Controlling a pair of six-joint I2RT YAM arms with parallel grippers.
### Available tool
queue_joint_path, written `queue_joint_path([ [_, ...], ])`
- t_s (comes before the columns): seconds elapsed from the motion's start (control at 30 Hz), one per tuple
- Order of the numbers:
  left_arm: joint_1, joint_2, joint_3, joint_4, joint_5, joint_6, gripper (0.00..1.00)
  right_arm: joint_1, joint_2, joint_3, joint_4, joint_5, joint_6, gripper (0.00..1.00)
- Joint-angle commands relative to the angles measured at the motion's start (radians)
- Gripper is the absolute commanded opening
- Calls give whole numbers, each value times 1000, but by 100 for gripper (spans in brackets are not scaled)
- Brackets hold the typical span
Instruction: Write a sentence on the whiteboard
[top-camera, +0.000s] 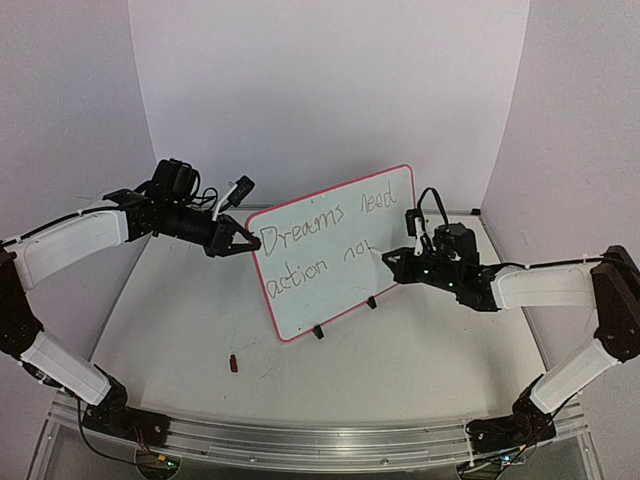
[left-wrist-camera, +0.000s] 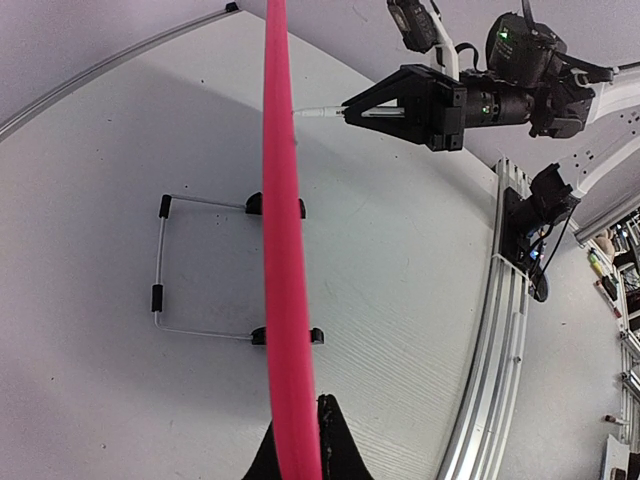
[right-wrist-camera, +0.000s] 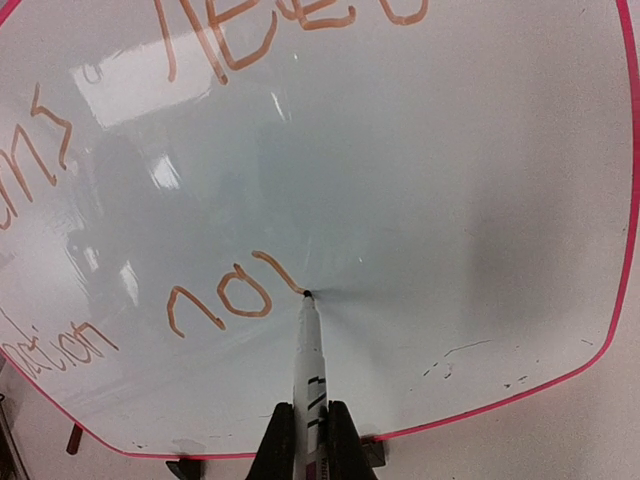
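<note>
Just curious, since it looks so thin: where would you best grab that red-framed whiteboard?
By its red frame on a side edge, coming in sideways, as the left gripper does. The whiteboard stands nearly upright on small feet, so only its thin rim fits between the jaws, and the face carries the sentence.

From the left gripper (left-wrist-camera: 300, 440), the whiteboard (left-wrist-camera: 283, 250) shows only its edge, the written face hidden. Past the right gripper (right-wrist-camera: 308, 428) and marker (right-wrist-camera: 308, 350), the sentence (right-wrist-camera: 228, 298) runs off the top and left borders. Nearer the left gripper, a dark speck (top-camera: 234, 363) on the worktop (top-camera: 180, 320) is too small to name.
</note>
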Motion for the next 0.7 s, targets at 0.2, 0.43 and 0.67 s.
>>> queue_joint_path([
  [0.2, -33, 51, -26, -134, -25, 52, 0, -2, -23, 67, -38, 55, -20, 0],
  [0.43, -33, 51, -27, -135, -25, 52, 0, -2, -34, 110, -54, 64, -43, 0],
  [0.67, -33, 49, -26, -134, -25, 52, 0, -2, -31, 117, -59, 66, -48, 0],
])
